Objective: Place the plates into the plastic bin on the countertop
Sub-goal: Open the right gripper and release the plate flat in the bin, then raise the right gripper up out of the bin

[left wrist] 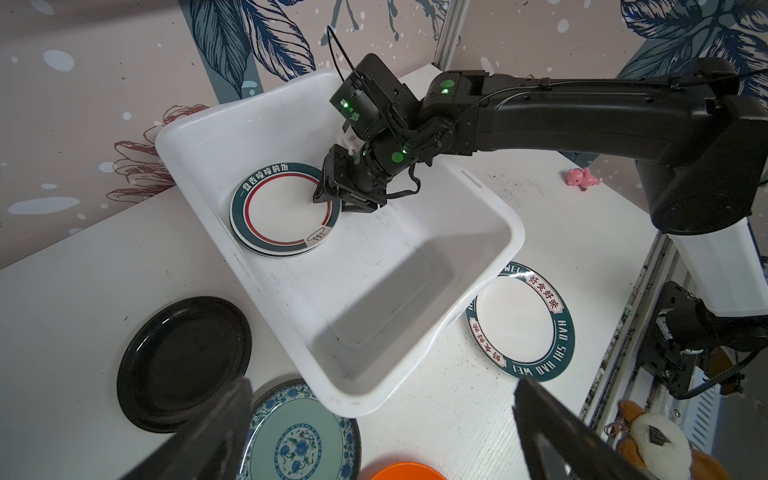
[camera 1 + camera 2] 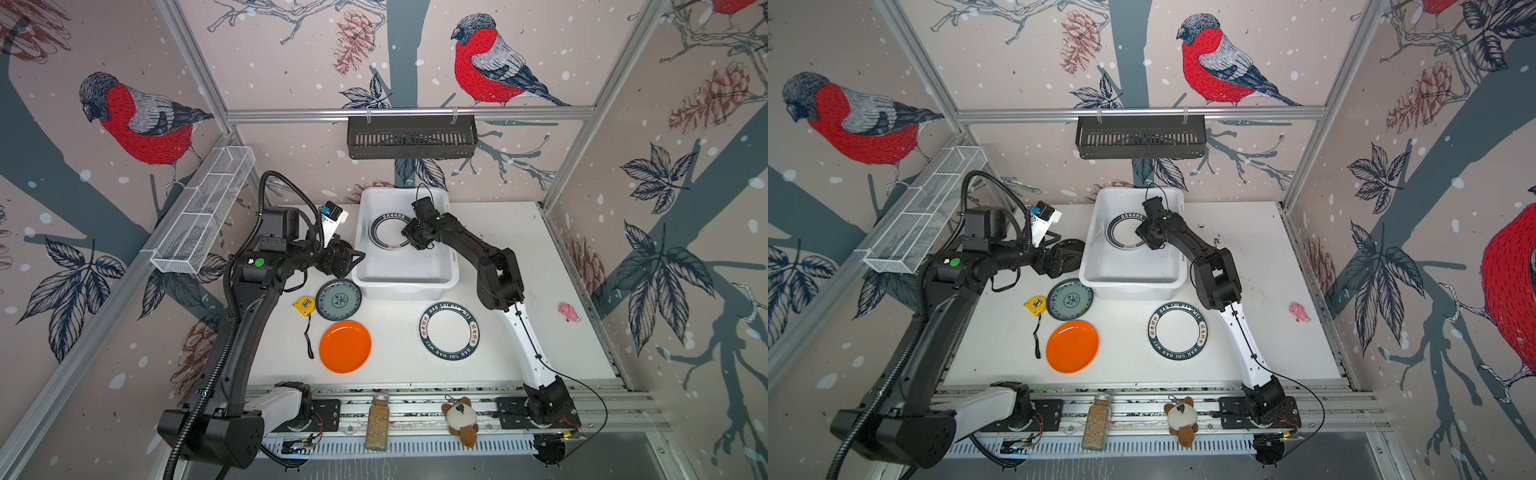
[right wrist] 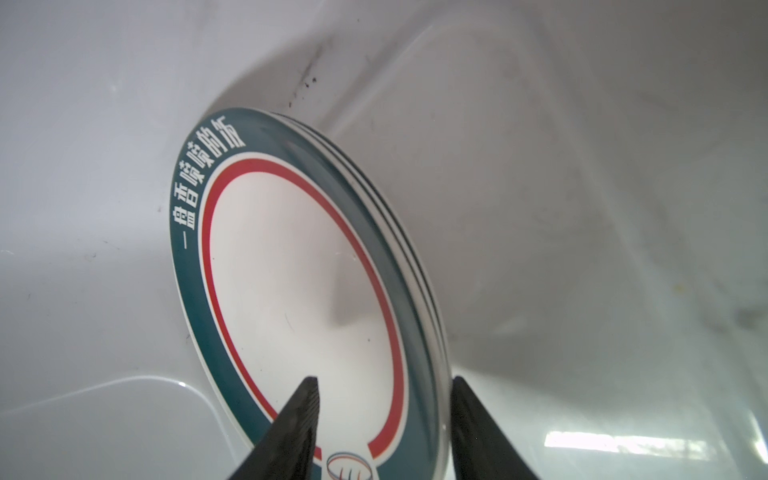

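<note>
The white plastic bin (image 2: 405, 286) (image 2: 1129, 286) stands at the back of the countertop (image 2: 519, 257). A stack of white plates with teal rims (image 1: 282, 208) (image 3: 291, 270) lies in it. My right gripper (image 2: 409, 239) (image 3: 384, 378) reaches into the bin, open, one finger over the top plate's face and one outside its rim. My left gripper (image 2: 359, 255) (image 1: 382, 382) hovers wide open and empty beside the bin's left wall. On the countertop lie a black plate (image 1: 183, 361), a teal floral plate (image 2: 338, 300), an orange plate (image 2: 345, 346) and a white lettered plate (image 2: 449, 336).
A yellow tape measure (image 2: 303, 305) lies left of the floral plate. A pink toy (image 2: 568, 312) sits near the right edge. A jar (image 2: 377, 422) and a plush toy (image 2: 461, 417) rest on the front rail. A black slotted basket (image 2: 411, 137) and a wire mesh tray (image 2: 203, 212) hang on the walls.
</note>
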Robot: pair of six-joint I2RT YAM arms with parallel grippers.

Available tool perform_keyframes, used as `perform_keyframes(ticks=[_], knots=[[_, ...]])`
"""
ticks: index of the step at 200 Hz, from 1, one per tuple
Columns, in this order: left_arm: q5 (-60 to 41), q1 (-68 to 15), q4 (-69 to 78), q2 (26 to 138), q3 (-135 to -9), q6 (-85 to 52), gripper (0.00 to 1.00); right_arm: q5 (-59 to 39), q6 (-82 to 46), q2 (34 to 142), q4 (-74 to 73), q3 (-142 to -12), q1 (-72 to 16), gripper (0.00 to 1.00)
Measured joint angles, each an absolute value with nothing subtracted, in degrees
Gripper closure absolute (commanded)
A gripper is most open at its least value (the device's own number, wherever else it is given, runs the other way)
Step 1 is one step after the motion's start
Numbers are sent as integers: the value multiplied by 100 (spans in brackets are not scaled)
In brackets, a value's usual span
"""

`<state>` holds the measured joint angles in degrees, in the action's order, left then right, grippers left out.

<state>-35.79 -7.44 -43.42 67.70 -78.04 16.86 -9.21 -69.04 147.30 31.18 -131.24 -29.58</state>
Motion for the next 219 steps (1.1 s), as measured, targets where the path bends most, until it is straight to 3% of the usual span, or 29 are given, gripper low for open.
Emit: perform_keyframes(ticks=[128,219], knots=[[-3592,-744,-4265,6757,-7769,1649,3,-869,-6672,14735,3183,-13194,-2926,45],[-3527,-744,-4268,6753,-7813,1531,3,-631,-6285,14158,3465,-13117,-2888,44]])
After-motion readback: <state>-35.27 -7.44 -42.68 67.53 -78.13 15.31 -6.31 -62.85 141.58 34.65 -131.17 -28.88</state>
